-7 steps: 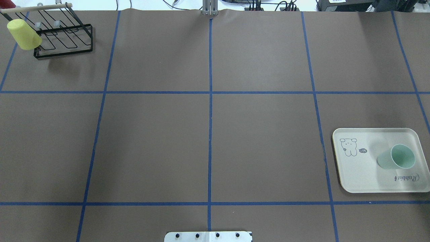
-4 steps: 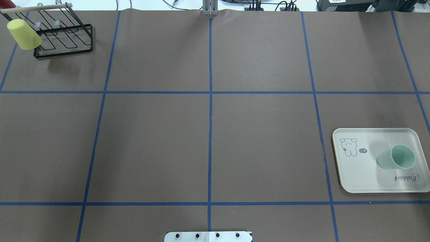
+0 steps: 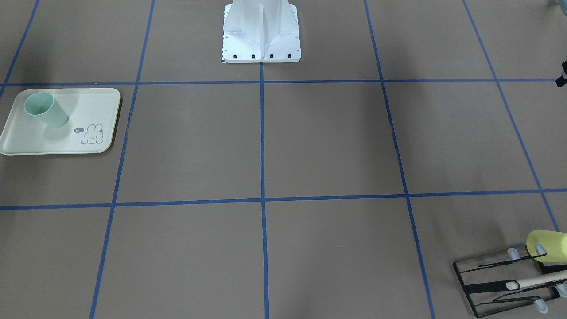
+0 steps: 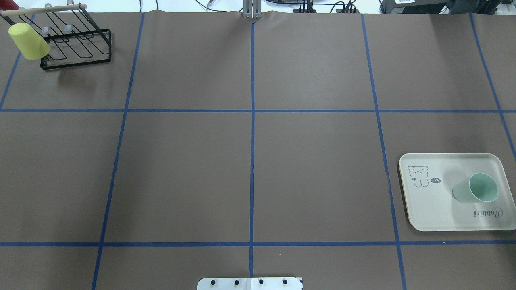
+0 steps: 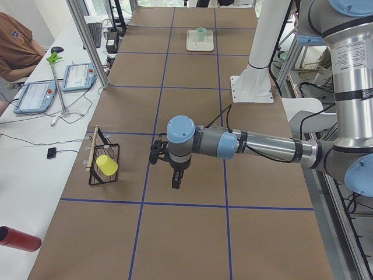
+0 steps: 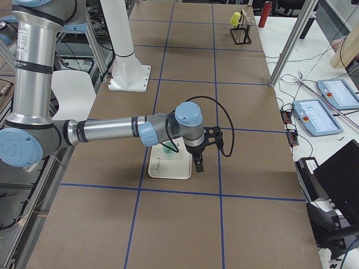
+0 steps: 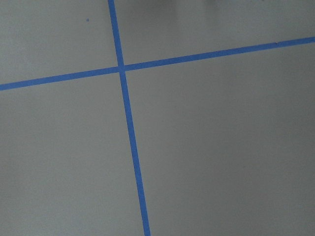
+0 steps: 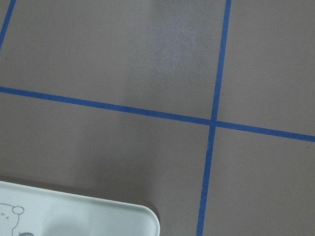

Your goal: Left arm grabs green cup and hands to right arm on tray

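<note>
Cup [image 4: 475, 192] upright on tray [image 4: 427, 209], right side of table [image 4: 314, 173]. Handover looks done, nothing left afaict. Left end effector [image 5: 175, 184] and right end effector [image 6: 199, 166] clear of cup; open or closed, can't tell.

Soft, even light from above falls on the brown table [image 4: 314, 169], whose surface reads matte and uniform. Shadows are faint, with blurred edges: one spreads over the tray [image 4: 427, 209] beside the green cup [image 4: 477, 188], and another lies on the table next to the wire rack [image 4: 76, 44]. The right wrist view carries a pale sheen near its upper middle. The overhead view is sharp, while the left wrist view is slightly soft.
</note>
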`<state>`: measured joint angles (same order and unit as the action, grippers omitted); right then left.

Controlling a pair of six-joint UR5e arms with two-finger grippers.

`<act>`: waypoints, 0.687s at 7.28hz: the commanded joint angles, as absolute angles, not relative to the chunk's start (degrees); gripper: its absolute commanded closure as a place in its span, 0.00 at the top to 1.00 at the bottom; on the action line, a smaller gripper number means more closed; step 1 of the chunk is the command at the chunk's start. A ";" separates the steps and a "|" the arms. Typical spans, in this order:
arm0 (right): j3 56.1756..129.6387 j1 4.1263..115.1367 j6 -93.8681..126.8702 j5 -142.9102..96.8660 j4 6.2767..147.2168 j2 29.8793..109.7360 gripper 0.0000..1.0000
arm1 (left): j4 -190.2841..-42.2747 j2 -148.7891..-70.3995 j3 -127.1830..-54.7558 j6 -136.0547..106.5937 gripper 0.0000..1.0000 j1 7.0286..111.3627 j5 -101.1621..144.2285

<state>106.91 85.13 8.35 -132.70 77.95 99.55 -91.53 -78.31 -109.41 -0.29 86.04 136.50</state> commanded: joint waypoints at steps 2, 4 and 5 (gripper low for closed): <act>106.53 83.16 8.17 -132.19 77.96 99.49 1.00 | -90.88 -77.61 -108.90 -0.70 1.00 86.22 136.23; 106.61 85.41 0.06 -132.19 85.89 98.62 1.00 | -90.88 -77.17 -108.98 -8.58 1.00 86.40 136.23; 106.87 86.39 -2.70 -132.19 89.35 97.13 1.00 | -90.88 -76.73 -109.07 -8.61 1.00 86.92 136.32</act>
